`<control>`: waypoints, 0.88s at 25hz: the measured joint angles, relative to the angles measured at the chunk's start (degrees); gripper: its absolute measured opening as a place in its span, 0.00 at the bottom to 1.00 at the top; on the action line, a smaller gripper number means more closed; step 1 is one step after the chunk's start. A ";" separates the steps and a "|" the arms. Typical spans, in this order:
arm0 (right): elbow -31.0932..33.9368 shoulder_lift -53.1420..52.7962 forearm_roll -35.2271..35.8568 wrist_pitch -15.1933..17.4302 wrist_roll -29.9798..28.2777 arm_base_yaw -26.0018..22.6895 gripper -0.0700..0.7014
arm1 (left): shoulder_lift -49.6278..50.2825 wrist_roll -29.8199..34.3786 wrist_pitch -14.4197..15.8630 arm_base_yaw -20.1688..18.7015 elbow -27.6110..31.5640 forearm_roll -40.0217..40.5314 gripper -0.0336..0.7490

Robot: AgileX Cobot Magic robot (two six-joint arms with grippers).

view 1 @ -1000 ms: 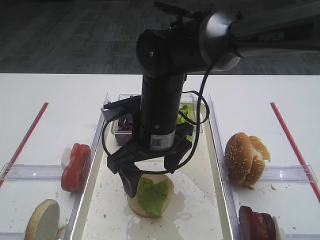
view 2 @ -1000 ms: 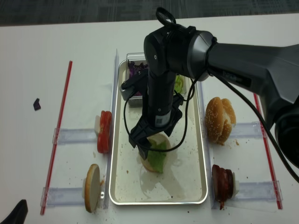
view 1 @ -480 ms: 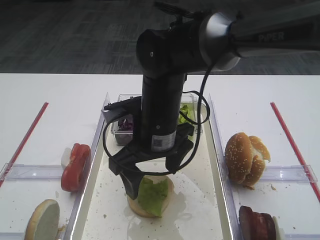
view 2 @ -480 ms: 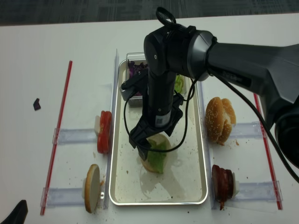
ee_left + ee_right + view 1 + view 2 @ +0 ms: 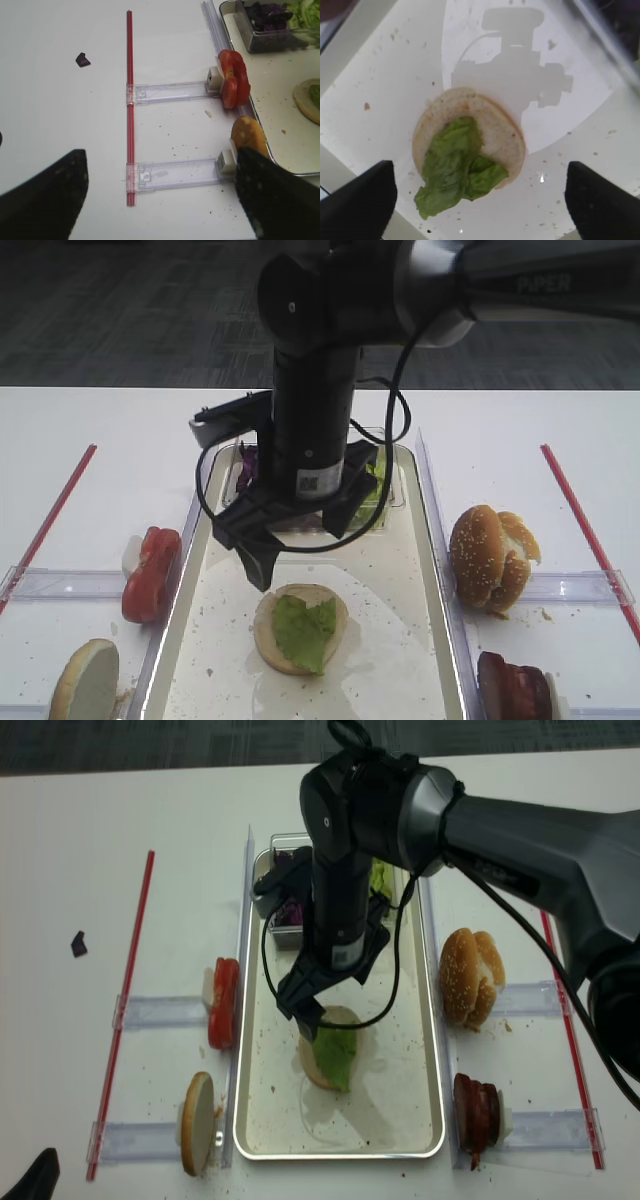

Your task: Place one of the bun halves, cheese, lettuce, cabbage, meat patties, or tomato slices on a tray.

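Note:
A pale bun half (image 5: 335, 612) lies flat on the cream tray (image 5: 415, 640) with a lettuce leaf (image 5: 303, 632) on top; in the right wrist view the lettuce (image 5: 452, 167) hangs over the bun's (image 5: 497, 132) edge. My right gripper (image 5: 300, 545) hangs open above them, holding nothing (image 5: 480, 192). My left gripper (image 5: 157, 200) is open over the bare table at the left. Tomato slices (image 5: 150, 575) and another bun half (image 5: 88, 680) stand left of the tray. Sesame buns (image 5: 490, 555) and meat patties (image 5: 515, 685) stand to its right. Purple cabbage (image 5: 270, 15) fills a clear box. No cheese shows.
The clear box (image 5: 385, 510) with cabbage and green leaves (image 5: 372, 475) sits at the tray's far end, just behind my right arm. Clear plastic holders (image 5: 170, 92) and red strips (image 5: 129, 100) lie on the white table. A small dark scrap (image 5: 82, 60) lies far left.
My right gripper has lifted off the bun and drawn back toward the clear box. The lettuce stays on the bun half. The left gripper has not moved.

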 joint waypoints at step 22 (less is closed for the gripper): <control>-5.35 0.00 -5.61 0.55 0.00 -4.27 0.97 | 0.00 0.00 0.00 0.00 0.00 0.00 0.75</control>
